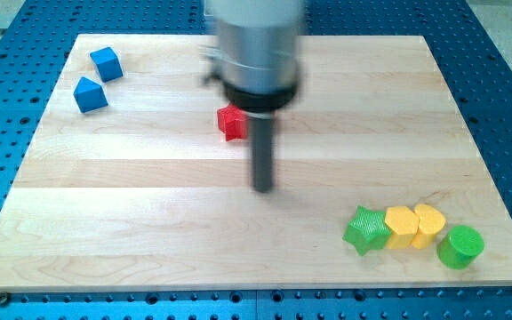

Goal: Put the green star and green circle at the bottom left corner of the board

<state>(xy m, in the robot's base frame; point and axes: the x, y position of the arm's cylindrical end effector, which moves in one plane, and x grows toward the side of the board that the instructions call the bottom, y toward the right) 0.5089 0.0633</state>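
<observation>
The green star [366,230] lies near the board's bottom right, at the left end of a row of blocks. The green circle [460,247] is at the right end of that row, close to the board's bottom edge. Two yellow blocks [402,226] [428,224] sit between them, touching each other. My tip [263,188] is on the board near the middle, well to the left of and above the green star, touching no block. A red block [231,122] lies just above and left of the rod, partly hidden by the arm's body.
Two blue blocks [106,63] [90,94] sit near the board's top left corner. The wooden board [132,222] lies on a blue perforated table [505,80]. The arm's grey body [256,49] covers the top middle of the board.
</observation>
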